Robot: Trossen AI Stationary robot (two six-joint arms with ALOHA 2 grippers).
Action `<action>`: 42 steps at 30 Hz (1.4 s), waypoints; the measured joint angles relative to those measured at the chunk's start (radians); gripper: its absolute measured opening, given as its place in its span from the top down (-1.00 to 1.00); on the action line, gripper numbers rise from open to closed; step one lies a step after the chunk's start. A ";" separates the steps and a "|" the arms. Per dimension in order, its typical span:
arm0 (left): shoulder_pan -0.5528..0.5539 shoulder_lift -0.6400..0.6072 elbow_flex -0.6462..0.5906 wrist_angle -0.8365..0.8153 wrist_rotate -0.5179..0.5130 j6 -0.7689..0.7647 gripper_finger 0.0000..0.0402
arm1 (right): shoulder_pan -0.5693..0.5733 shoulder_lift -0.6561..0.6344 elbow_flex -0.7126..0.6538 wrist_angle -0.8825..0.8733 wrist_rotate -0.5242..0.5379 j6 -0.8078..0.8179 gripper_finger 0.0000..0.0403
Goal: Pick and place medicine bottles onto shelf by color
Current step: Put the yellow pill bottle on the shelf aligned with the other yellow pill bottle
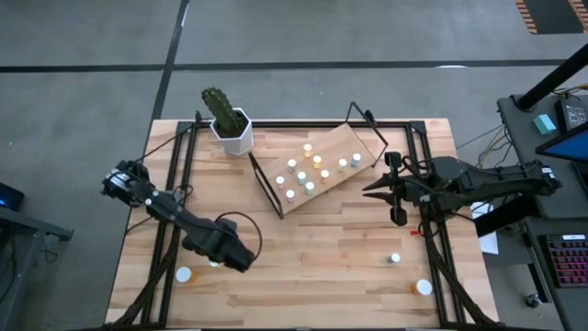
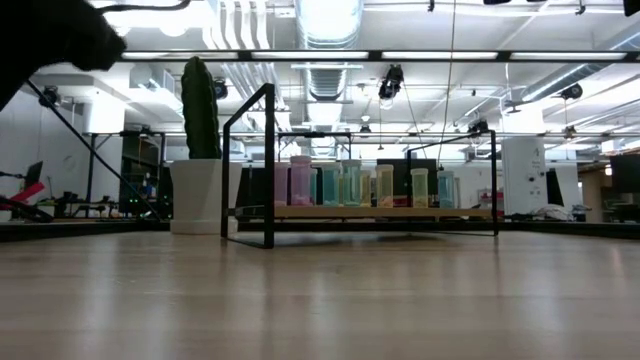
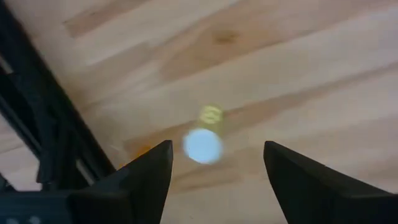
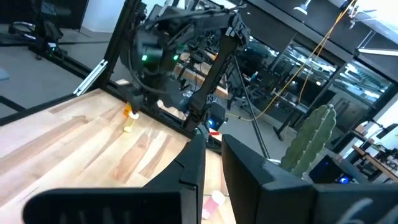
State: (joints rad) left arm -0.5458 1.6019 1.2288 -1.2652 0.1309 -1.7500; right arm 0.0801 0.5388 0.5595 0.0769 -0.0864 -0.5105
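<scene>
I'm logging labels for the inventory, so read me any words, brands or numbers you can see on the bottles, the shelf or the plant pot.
No text can be read in any view.
Small round-capped medicine bottles on the tilted light-wood shelf: any labels are too small to read.
White-capped bottle between the left gripper's fingers: blurred, nothing legible.
White cactus pot: no marking visible.

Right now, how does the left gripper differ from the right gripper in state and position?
The left gripper is open, fingers spread above a small white-capped bottle near the table's front left; the right gripper is shut, holds nothing, and hangs beside the tilted light-wood shelf. Both are dark two-finger grippers.
</scene>
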 joint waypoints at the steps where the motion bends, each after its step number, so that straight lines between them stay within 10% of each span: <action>1: -0.005 -0.002 -0.019 -0.001 -0.008 -0.009 -0.19 | 0.000 0.000 0.000 0.000 0.000 0.007 0.79; 16: -0.067 -0.019 -0.152 0.200 -0.002 -0.026 -0.27 | 0.000 0.000 -0.001 -0.021 0.000 0.028 0.79; 42: -0.071 -0.019 -0.172 0.238 0.036 -0.051 0.54 | 0.000 0.000 -0.001 -0.021 0.000 0.032 0.79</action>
State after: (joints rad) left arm -0.6168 1.5833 1.0567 -1.0273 0.1666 -1.8010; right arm 0.0803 0.5385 0.5587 0.0554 -0.0860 -0.4786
